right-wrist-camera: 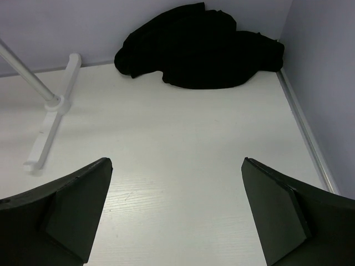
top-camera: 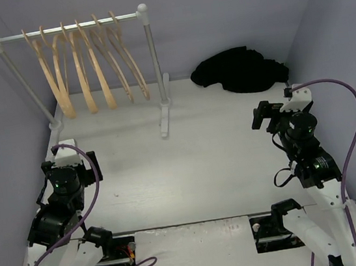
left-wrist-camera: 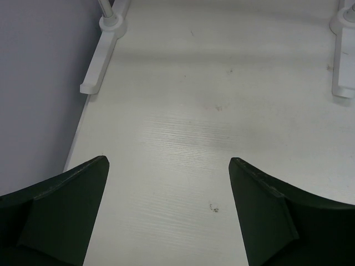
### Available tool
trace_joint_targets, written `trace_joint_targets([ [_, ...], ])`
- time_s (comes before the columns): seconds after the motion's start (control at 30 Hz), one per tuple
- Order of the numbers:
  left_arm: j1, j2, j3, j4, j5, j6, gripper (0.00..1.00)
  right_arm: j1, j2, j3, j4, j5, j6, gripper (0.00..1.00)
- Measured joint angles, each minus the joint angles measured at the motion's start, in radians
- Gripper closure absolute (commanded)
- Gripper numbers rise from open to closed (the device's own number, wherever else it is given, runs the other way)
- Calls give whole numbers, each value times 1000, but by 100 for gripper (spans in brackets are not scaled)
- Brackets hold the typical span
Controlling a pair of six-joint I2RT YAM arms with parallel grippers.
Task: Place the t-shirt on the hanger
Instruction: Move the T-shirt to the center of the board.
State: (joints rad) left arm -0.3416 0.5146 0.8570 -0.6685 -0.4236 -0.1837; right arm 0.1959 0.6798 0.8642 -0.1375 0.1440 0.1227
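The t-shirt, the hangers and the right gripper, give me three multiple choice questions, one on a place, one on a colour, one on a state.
1. Where is the t-shirt?
A. crumpled at the far right corner of the table
B. draped over the rack
C. between the arm bases

2. What colour are the hangers?
A. black
B. pale tan
C. red

3. How is the right gripper?
A. shut on the t-shirt
B. shut on a hanger
C. open, empty

Answers: 1 A, it lies heaped against the back wall; 2 B, bare wood shows; 3 C, its fingers stand wide apart over bare table.
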Motion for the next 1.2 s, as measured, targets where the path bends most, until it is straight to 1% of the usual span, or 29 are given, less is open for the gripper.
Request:
trace_joint_targets([
  [0.2,0,18,2,0,5,0,15,0,69,3,19,10,-1,0],
  [0.33,0,52,23,-1,22,0,15,0,204,18,69,30,5,0],
  [0.43,0,78,56,0,45,0,15,-2,374,78,116,55,19,0],
  [0.53,0,96,80,0,65,-2,15,-10,592,185,174,70,29,0],
  [0.73,0,120,100,0,103,-4,15,-38,1030,467,248,67,13,10],
  [0.83,0,131,100,0,124,-7,15,-63,1210,599,265,42,2,11],
  [1.03,0,144,100,0,160,-17,15,-94,1480,802,274,5,-36,13],
  [1.2,0,145,100,-1,186,-37,15,-99,1636,920,277,-24,-65,12],
])
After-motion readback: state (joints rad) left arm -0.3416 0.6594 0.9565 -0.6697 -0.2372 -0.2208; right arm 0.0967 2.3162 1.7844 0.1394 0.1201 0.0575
